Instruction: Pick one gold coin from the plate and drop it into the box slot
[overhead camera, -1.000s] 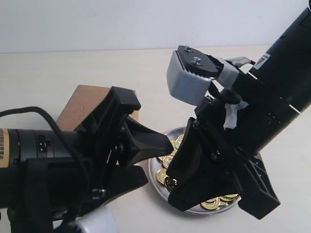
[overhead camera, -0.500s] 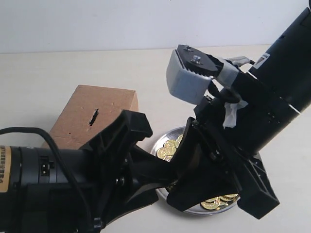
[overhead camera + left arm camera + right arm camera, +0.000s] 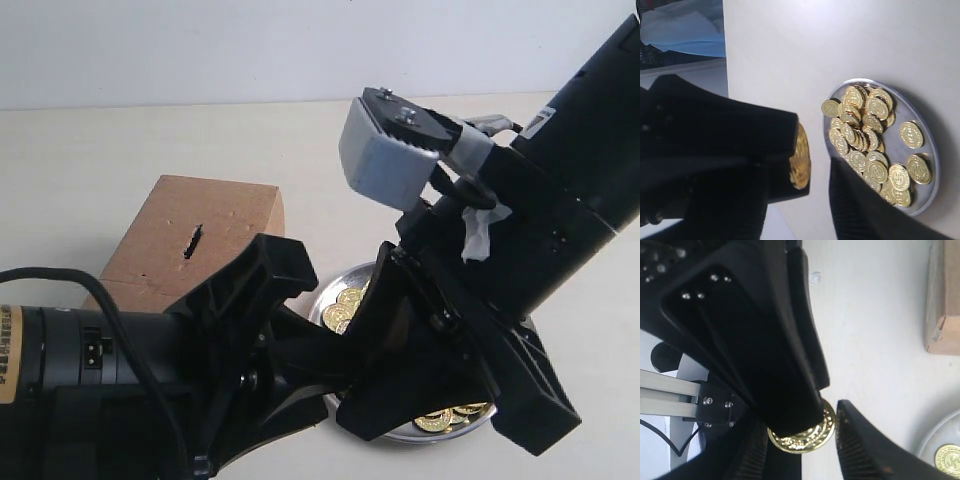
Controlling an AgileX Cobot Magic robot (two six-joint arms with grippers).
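Observation:
A gold coin (image 3: 807, 437) hangs in the air between the ribbed fingers of my right gripper (image 3: 800, 445), which is shut on its edges. My left gripper (image 3: 817, 180) is open around it. Both its fingers stand apart from the faces of the coin (image 3: 801, 156). Both grippers meet just left of the silver plate (image 3: 322, 312), which holds several gold coins (image 3: 865, 130). The brown box (image 3: 225, 215) stands at the left, its dark slot (image 3: 192, 240) uncovered.
The pale table runs to a white wall at the back. Blue and white clutter (image 3: 685, 30) lies beyond the table edge. The box corner (image 3: 942, 300) and the plate rim (image 3: 940, 437) lie close to the right gripper. Both arms crowd the front of the exterior view.
My left gripper has swung right and down, uncovering the box slot, and its fingers now reach around the right gripper's tip. The right gripper has barely moved.

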